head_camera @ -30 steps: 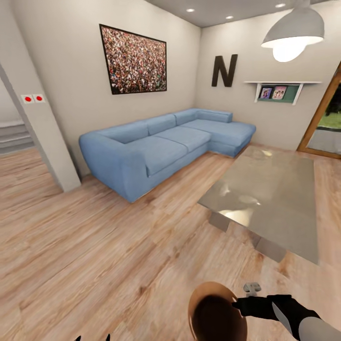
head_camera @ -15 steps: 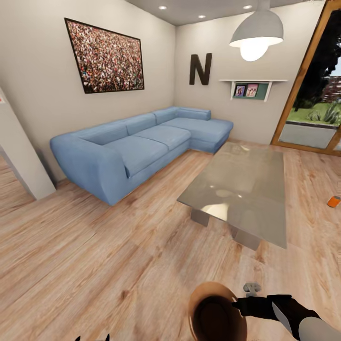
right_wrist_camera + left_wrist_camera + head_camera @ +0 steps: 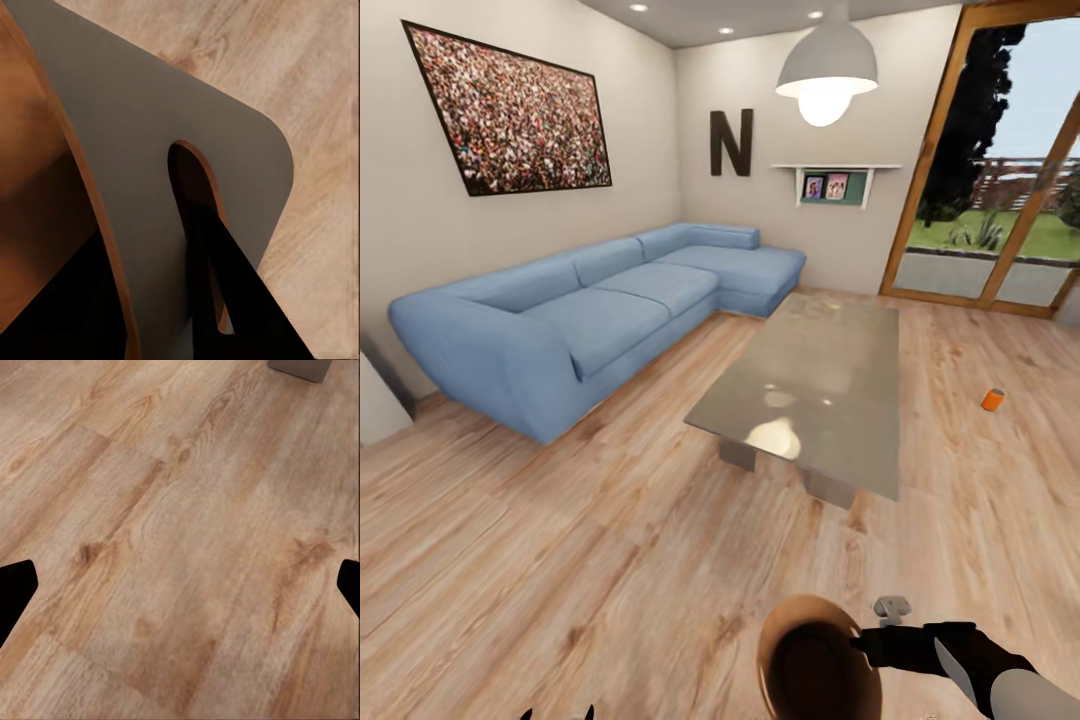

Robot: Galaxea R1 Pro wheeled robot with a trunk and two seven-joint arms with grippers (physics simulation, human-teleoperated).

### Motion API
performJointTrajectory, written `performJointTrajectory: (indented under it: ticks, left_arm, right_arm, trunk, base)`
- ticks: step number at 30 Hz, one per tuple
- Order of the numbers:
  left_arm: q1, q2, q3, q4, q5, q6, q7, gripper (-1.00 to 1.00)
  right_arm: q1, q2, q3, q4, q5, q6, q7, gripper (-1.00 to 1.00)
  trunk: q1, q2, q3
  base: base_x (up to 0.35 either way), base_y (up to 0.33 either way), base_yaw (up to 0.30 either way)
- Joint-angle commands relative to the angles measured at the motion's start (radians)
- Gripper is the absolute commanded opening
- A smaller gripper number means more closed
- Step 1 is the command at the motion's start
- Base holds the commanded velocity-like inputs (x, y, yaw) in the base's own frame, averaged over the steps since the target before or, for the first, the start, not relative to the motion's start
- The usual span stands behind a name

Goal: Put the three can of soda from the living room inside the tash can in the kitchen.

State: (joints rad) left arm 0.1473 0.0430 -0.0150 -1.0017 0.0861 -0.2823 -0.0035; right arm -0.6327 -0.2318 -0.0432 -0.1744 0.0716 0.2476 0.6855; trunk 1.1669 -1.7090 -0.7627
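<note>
— Changed since a second ago?

— Camera swung right: blue sofa slid leftward in frame, glazed doors opened into sight. Orange soda can now visible, standing on the wood floor right of the grey low table, well apart. First target found.

— Arms?

— Right pincer pinching the trash can by its rim, held low in front. Left pincer spread wide over bare floor, holding nothing.

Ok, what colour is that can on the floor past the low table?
Orange, with a silvery top: the soda can shows best in the head view.
</note>
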Motion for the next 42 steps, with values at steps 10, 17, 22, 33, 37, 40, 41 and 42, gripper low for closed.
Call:
performJointTrajectory:
  ticks: [10,17,22,33,37,40,41,42]
  left_arm:
    - [0.000,0.000,0.006,0.001,0.005,0.001,-0.004,1.00]
    - [0.000,0.001,0.004,0.001,0.003,0.003,-0.007,1.00]
    - [0.000,0.001,0.002,0.001,0.002,0.003,-0.007,1.00]
    - [0.000,0.001,0.000,0.001,0.001,0.003,-0.005,1.00]
    - [0.000,0.001,0.000,0.002,0.000,0.003,-0.005,1.00]
    - [0.000,0.001,0.000,0.002,0.000,0.003,-0.005,1.00]
    - [0.000,0.001,0.000,0.002,0.000,0.002,-0.004,1.00]
    - [0.000,0.001,0.000,0.002,0.000,0.002,-0.004,1.00]
  right_arm:
    - [-0.001,0.000,-0.007,0.000,-0.009,0.002,0.000,-1.00]
    - [0.000,0.000,-0.007,0.000,-0.009,0.002,-0.001,-1.00]
    - [0.000,0.000,-0.007,0.000,-0.009,0.003,-0.003,-1.00]
    - [0.000,0.000,-0.007,0.000,-0.009,0.002,-0.002,-1.00]
    - [-0.001,0.000,-0.007,0.000,-0.009,0.003,-0.002,-1.00]
    - [-0.001,0.000,-0.007,0.000,-0.009,0.003,-0.003,-1.00]
    - [-0.001,0.000,-0.007,0.000,-0.009,0.003,-0.003,-1.00]
    - [-0.001,0.000,-0.007,0.000,-0.009,0.003,-0.003,-1.00]
  trunk:
    - [0.000,0.000,-0.005]
    - [0.000,0.000,-0.009]
    - [0.000,0.000,-0.012]
    - [0.000,0.000,-0.017]
    - [0.000,0.000,-0.020]
    - [0.000,0.000,-0.021]
    - [0.000,0.000,-0.022]
    - [0.000,0.000,-0.022]
  base:
    - [0.000,-0.024,-0.239]
    - [0.000,0.269,-0.239]
    - [0.000,0.314,-0.239]
    - [0.048,0.309,-0.239]
    - [0.235,0.235,-0.239]
    - [0.270,0.190,-0.239]
    - [0.299,0.097,-0.239]
    - [0.308,0.062,-0.239]
